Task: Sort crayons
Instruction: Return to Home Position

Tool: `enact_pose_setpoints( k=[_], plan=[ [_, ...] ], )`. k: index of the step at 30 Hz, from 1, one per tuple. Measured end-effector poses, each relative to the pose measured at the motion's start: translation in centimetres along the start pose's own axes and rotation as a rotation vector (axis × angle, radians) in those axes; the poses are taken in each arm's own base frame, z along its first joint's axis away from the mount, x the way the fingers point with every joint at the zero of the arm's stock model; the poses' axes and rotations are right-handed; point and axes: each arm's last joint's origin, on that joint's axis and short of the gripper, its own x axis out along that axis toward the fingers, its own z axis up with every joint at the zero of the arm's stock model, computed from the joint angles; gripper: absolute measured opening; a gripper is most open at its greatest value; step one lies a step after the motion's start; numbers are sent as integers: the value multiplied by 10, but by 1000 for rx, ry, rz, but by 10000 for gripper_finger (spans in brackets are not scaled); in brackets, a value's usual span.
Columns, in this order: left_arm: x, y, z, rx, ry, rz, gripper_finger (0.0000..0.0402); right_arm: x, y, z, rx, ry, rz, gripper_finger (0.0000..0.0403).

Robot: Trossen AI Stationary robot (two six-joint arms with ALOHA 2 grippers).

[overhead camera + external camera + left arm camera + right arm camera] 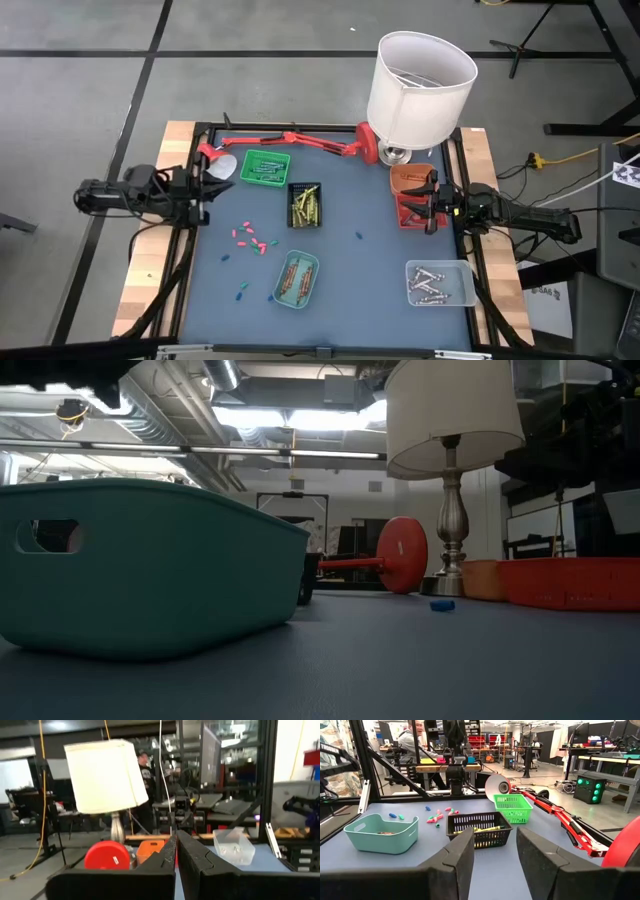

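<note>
Nearer the closed left hand (217, 188) than the parted right hand (412, 201), loose crayons (251, 239) lie on the table (370, 272).

- A white-shaded lamp (420, 85) stands at the upper right of the blue worktop (370, 260).
- A red jointed lamp (290, 138) lies along the top edge.
- A green basket (265, 153) and a black basket (305, 186) sit centre-left.
- A teal tray (297, 255) sits lower centre.
- A clear tray (440, 264) sits lower right.

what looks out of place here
Pink and blue crayons lie loose on the mat, outside the trays. A red desk lamp lies flat along the back edge. Left gripper moves and right gripper waits at the sides.
</note>
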Motion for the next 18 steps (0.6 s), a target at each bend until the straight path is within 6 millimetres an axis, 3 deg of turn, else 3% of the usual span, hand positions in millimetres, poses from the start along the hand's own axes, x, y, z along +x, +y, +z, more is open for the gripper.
enact_pose_setpoints(
  k=[3, 14, 18],
  plan=[
    [-9, 1, -11, -8, -35, 3, 1, 0, 0, 0, 0, 0, 0, 147],
    [-4, -3, -38, 15, 99, -20, 2, 0, 0, 0, 0, 0, 0, 147],
    [-1, -6, -59, -5, 163, -39, 2, 0, 0, 0, 0, -1, 0, 147]
  ],
)
